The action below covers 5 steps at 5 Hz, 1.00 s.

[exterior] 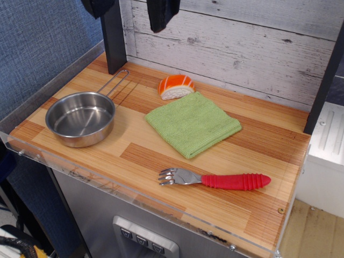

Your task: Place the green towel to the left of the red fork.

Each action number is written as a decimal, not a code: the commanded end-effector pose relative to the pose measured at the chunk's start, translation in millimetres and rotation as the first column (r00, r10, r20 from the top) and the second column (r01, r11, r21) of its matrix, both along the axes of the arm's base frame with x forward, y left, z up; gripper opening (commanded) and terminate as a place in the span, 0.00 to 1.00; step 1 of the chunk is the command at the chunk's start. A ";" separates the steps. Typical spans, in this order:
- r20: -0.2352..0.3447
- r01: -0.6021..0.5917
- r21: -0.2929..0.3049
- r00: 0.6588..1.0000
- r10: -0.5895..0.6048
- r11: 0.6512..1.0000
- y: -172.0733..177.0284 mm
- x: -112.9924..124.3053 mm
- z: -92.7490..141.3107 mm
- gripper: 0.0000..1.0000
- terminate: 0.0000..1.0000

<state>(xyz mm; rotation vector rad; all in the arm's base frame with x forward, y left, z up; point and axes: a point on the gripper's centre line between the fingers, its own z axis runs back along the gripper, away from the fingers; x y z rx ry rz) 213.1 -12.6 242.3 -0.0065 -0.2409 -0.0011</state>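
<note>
Green towel (193,124) lying flat mid-counter, red fork (215,179) just in front near the edge, steel pan (81,118) left, salmon sushi piece (176,86) behind, gripper (163,13) high above, jaw state unclear.

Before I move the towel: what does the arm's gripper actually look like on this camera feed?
Very little of it shows. Only the gripper's lower end hangs into the top edge of the frame, a dark, almost black, matte piece narrowing downward. Another dark shape sits at the top left. No cables, markings or fingertips can be made out.
</note>
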 end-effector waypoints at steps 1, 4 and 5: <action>0.000 0.000 0.000 1.000 0.000 1.000 0.0 0.0 0.0 1.00 0.00; 0.205 0.090 0.017 0.975 -0.092 0.996 0.5 76.3 27.2 1.00 0.00; 0.183 0.128 0.076 0.973 -0.140 0.989 -4.2 75.6 -2.9 1.00 0.00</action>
